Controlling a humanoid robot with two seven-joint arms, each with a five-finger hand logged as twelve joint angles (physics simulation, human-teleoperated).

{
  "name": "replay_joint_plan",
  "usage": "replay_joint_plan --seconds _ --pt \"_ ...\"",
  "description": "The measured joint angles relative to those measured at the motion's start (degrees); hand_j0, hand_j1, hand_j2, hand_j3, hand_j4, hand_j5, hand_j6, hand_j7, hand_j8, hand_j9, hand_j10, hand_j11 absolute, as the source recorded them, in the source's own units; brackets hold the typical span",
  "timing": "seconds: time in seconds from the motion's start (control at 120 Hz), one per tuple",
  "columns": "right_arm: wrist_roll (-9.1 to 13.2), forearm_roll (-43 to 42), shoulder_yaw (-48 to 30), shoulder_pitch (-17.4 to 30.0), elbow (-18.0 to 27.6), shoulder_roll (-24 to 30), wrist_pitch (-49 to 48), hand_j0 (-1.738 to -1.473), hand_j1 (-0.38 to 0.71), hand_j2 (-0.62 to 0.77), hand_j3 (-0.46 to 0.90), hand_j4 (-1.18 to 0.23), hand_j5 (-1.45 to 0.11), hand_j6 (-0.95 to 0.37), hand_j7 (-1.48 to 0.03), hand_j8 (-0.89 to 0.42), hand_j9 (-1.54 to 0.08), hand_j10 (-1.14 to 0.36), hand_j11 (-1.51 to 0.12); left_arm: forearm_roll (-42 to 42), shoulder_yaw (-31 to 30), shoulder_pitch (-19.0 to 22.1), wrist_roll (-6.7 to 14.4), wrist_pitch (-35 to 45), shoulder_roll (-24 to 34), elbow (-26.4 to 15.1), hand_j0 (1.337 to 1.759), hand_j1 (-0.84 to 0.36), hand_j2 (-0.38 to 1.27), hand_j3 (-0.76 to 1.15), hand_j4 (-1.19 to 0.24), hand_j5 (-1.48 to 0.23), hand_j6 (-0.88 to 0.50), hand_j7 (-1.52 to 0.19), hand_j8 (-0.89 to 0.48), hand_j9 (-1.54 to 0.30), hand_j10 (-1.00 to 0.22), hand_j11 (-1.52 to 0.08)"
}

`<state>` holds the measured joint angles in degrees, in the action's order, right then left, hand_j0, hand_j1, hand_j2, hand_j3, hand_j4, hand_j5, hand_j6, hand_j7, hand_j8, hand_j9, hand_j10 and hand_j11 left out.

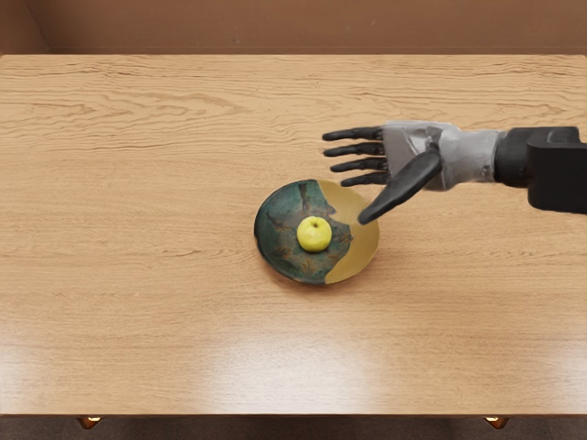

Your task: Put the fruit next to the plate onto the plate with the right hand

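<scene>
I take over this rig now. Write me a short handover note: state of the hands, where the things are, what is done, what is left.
Right hand: open, fingers spread, holding nothing, by the upper right edge of the plate.
Left hand: not in view.
Yellow fruit: lies on the plate, near its middle.
Done: the fruit is on the plate.
Left: nothing of the placing; probably only drawing the right arm back.

A big wooden table (138,183) is filling almost the whole view. Its light brown top is showing wavy grain lines, and it is shining a bit near the table's front edge. A round plate (275,229), part dark green and part yellow, is lying flat on the table, just right of the table's middle.
</scene>
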<state>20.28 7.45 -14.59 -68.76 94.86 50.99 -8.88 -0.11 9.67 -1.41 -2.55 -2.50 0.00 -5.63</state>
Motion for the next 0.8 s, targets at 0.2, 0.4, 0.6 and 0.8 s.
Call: replay_joint_plan --seconds 0.2,0.4,0.6,0.8 --pt "-0.36 10.22 -1.19 4.29 -1.40 11.07 -21.17 -1.658 -0.26 -0.01 0.00 -0.07 -0.09 -0.07 -0.09 -0.07 -0.09 -0.07 -0.09 0.01 0.00 0.00 0.00 0.02 0.00 0.00 1.658 0.05 0.05 0.00 -0.25 -0.32 -0.25 -0.32 -0.25 -0.32 -0.25 -0.32" --pt "-0.54 14.96 -1.07 8.44 -4.74 18.88 -25.43 -1.658 -0.29 -0.01 0.00 -0.05 -0.07 -0.05 -0.07 -0.05 -0.07 -0.05 -0.07 0.02 0.01 0.00 0.00 0.02 0.00 0.00 1.658 0.05 0.05 0.00 -0.25 -0.32 -0.25 -0.32 -0.25 -0.32 -0.25 -0.32" --pt "-0.55 15.78 -0.99 9.73 -5.39 21.04 -26.06 -1.658 -0.30 -0.01 0.00 -0.04 -0.06 -0.04 -0.06 -0.04 -0.06 -0.04 -0.06 0.03 0.08 -0.09 -0.01 -0.10 0.00 -0.07 1.658 0.05 0.05 0.00 -0.25 -0.32 -0.25 -0.32 -0.25 -0.32 -0.25 -0.32" --pt "-0.51 15.86 -0.94 9.87 -5.42 17.94 -26.15 -1.658 -0.30 -0.01 0.00 -0.04 -0.05 -0.04 -0.05 -0.04 -0.05 -0.04 -0.05 0.03 0.10 -0.09 -0.01 -0.13 0.00 -0.10 1.658 0.05 0.05 0.00 -0.25 -0.32 -0.25 -0.32 -0.25 -0.32 -0.25 -0.32"
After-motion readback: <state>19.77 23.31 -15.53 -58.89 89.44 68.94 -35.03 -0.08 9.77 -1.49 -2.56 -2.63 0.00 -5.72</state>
